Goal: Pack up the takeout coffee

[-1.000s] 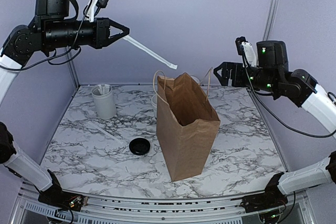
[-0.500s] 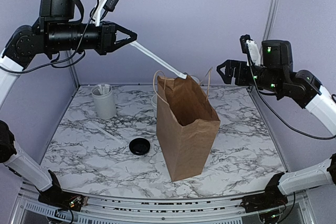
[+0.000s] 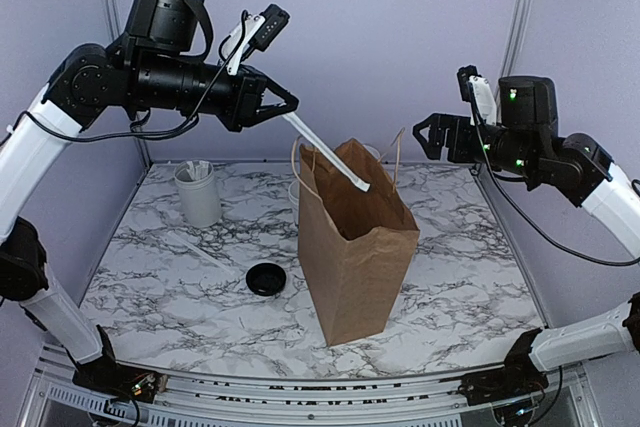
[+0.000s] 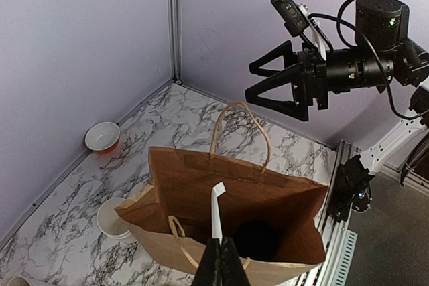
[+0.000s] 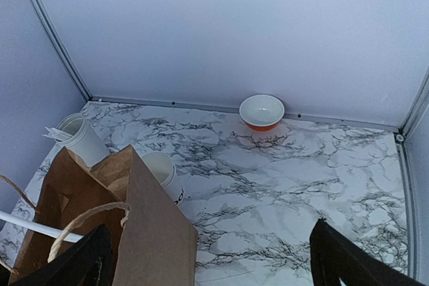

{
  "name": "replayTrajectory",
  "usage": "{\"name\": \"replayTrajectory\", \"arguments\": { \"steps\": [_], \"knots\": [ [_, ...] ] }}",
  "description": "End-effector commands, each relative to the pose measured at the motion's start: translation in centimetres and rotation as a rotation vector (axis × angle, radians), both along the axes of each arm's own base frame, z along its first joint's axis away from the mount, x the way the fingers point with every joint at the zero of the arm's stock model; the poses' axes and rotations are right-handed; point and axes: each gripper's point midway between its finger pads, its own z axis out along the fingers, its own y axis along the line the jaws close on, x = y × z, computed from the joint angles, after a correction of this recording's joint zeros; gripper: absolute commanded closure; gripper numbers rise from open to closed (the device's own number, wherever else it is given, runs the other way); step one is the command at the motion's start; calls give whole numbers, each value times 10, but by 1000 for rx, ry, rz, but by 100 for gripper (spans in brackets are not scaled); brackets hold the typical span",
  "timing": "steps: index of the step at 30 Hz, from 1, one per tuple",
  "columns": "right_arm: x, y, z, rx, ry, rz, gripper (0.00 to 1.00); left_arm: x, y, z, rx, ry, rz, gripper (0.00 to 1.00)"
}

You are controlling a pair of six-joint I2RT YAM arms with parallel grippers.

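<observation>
A brown paper bag (image 3: 355, 257) stands open in the middle of the table. Deep inside it, in the left wrist view, a round black lid (image 4: 257, 240) shows; this is the takeout coffee, and its white cup is hidden below the lid. My left gripper (image 3: 285, 107) hangs above the bag's left rim, shut on a white wrapped straw (image 3: 330, 154). The straw slants down, its far end just inside the bag's mouth (image 4: 216, 209). My right gripper (image 3: 425, 137) hovers open and holds nothing, high to the right of the bag (image 5: 154, 232).
A loose black lid (image 3: 266, 278) lies left of the bag. A white cup of straws (image 3: 198, 194) stands at the back left, with one straw (image 3: 190, 244) flat on the marble. Lidless stacked cups (image 5: 159, 171) stand behind the bag. An orange bowl (image 5: 262, 112) sits by the back wall.
My left arm has swung right and lowered, bringing the straw's far end from above the bag into its mouth. The right gripper rose slightly, then held still.
</observation>
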Motion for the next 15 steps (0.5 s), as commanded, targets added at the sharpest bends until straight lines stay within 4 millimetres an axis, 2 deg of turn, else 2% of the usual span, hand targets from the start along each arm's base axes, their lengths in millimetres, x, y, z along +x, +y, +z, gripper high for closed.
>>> {"name": "replayTrajectory", "arguments": {
  "steps": [1,6,15],
  "knots": [
    [-1,-7,18,40,-43,-22,1,-2,-6,-5,51,-26,15,100],
    [-1,-6,17,43,-40,-22,1,6,-13,-11,119,-93,106,100],
    [-1,-6,17,45,-38,-19,1,20,-36,-27,210,-158,171,100]
  ]
}}
